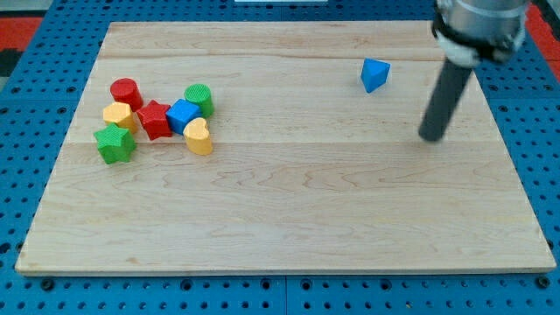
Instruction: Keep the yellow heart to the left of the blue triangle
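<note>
Camera view, items listed from the view's left to the view's right, all on a pale wooden worktop (289,201).

- Green star (114,143), yellow hexagon-like block (118,115), red cylinder (126,92), red star (155,119): clustered, touching or nearly so.
- Blue cube (183,115), green cylinder (199,99): same cluster, on its right side.
- Yellow heart (199,136): at the cluster's lower right edge, touching the blue cube; well to the left of the blue triangle.
- Blue triangle (374,74): alone, toward the view's top right.
- My tip (430,137): right of and below the blue triangle, apart from it, far from the cluster. No pincer is fitted, so nothing can be said of one being apart or together.

Risks, as judgement: the required order already holds. A stray sweep leftward could drive the triangle across toward the cluster; any push on the heart could drag the blue cube along, since they touch.

Writing, brands, labels: none legible.
</note>
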`<state>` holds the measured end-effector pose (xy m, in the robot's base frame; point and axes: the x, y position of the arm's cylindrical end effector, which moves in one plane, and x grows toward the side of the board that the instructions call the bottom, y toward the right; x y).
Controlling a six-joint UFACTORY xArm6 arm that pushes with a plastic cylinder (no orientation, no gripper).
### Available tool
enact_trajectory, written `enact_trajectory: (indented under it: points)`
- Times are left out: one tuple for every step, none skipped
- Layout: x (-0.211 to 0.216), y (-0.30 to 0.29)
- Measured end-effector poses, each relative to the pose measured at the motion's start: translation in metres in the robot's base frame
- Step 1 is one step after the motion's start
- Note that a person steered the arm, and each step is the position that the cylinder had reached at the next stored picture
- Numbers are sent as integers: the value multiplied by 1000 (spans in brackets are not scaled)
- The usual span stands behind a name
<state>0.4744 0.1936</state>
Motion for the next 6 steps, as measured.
enact_trajectory:
  points:
    - [72,-60]
    - [84,-175]
    - [64,-240]
    - [31,-262]
    - [38,-307]
    - [-2,-329]
